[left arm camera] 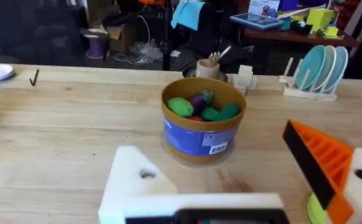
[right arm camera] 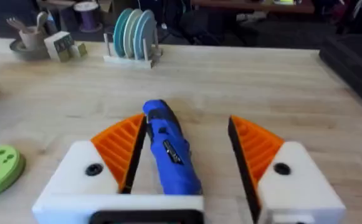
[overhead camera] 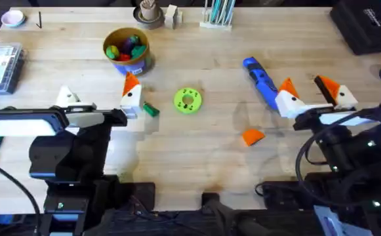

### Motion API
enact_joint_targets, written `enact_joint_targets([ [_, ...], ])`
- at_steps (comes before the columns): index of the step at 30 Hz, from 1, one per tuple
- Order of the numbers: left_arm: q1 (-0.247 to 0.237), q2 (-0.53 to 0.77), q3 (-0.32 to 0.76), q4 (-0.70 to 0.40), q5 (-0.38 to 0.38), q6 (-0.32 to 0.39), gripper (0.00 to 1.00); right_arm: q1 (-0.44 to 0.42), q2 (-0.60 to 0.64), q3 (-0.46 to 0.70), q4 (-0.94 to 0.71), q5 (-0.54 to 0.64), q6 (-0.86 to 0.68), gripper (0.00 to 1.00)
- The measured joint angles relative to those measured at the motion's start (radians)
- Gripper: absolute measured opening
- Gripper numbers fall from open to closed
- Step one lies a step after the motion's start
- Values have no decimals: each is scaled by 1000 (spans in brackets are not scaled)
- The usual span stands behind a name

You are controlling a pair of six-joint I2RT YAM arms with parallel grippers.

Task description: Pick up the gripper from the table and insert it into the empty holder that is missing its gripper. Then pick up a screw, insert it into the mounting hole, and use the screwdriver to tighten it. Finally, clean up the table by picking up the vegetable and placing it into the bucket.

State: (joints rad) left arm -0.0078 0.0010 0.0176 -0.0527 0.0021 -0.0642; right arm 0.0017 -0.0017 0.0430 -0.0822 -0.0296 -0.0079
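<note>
The loose orange gripper (overhead camera: 252, 136) lies flat on the table (overhead camera: 197, 157), right of centre in the overhead view, below the screwdriver (overhead camera: 261, 78). It appears light, rigid and smooth, and is best pinched across its flat faces. The right gripper (overhead camera: 313, 98) stands wide open, straddling the screwdriver; the left gripper (overhead camera: 98, 98) is also open, its bare white holder (left arm camera: 137, 177) awaiting the part.

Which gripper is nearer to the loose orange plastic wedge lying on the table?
The right. The right gripper is just beyond the loose orange plastic wedge, toward the right side, beside the blue screwdriver. The left gripper is far across the table.
</note>
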Motion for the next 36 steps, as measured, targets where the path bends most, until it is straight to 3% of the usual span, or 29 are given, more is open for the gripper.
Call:
enact_joint_targets([
  [4, 0, 17, 83, -115, -23, -65, 994, 0, 29, 109, -195, -6, -48, 843],
  [8, 0, 100, 237, -240, -31, -109, 994, 0, 142, 299, -343, -13, -93, 843],
  [13, 0, 278, 452, -364, -32, -168, 996, 0, 382, 582, -494, -17, -116, 843],
  [19, 0, 539, 731, -563, 3, -342, 996, 0, 710, 919, -727, -17, -124, 843],
  [23, 0, 646, 823, -587, 64, -431, 993, 0, 898, 1091, -757, -38, -126, 843],
  [29, 0, 717, 830, -625, 115, -509, 993, 2, 1068, 1151, -710, -83, -128, 844],
  [31, 0, 736, 830, -625, 136, -553, 993, 2, 1117, 1151, -707, -90, -130, 975],
  [36, 0, 792, 830, -649, 177, -630, 993, 2, 1212, 1151, -708, -96, -130, 994],
])
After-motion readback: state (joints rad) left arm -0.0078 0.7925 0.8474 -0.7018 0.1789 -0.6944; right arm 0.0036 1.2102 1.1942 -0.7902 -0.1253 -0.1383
